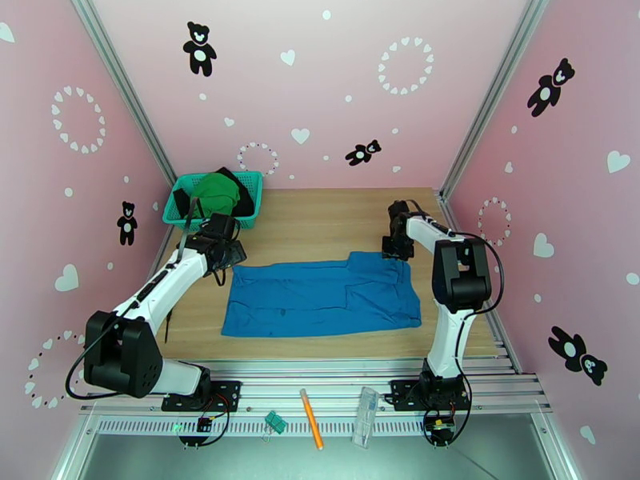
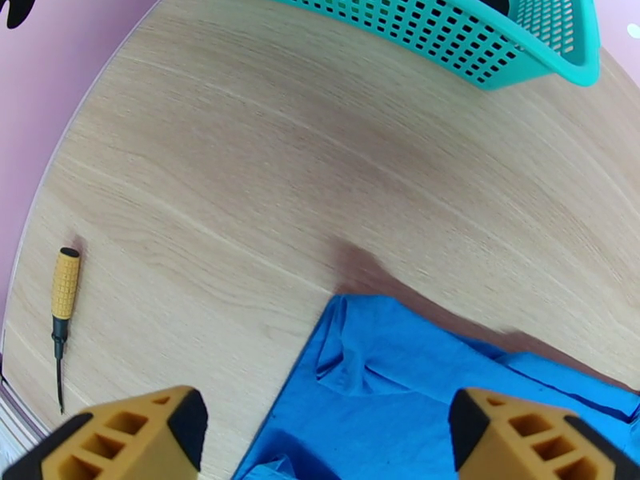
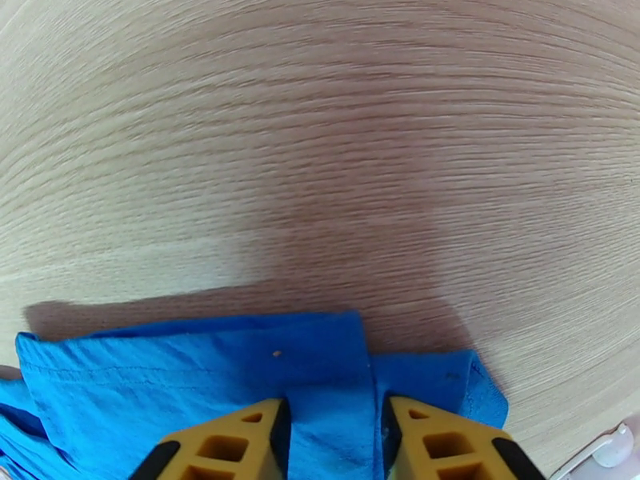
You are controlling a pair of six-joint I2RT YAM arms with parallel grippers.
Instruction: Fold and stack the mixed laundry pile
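The left gripper (image 1: 226, 262) hangs over the far left corner of the blue shirt (image 1: 320, 298), and from its wrist camera the left gripper (image 2: 324, 418) has its yellow fingers (image 2: 128, 442) spread wide, released, with nothing caught between them and the cloth lying loose underneath

The right gripper (image 1: 396, 251) is down at the shirt's far right corner. Seen from its wrist, the right gripper (image 3: 336, 426) has its jaws drawn fairly narrow on either side of a strip of blue shirt (image 3: 200, 370) near the hem. I cannot tell whether they are pinching that strip or only straddling it

The shirt is spread nearly flat across the middle of the wooden table (image 1: 320, 226), long side running left to right, with a seam line stepping across it. Its left corner is rumpled, a small flap of the blue shirt (image 2: 384, 394) folded back on itself

The green garment (image 1: 216, 192) sits heaped in the teal basket (image 1: 252, 179) at the far left corner of the table, with the black garment (image 1: 242, 203) tucked under and around it
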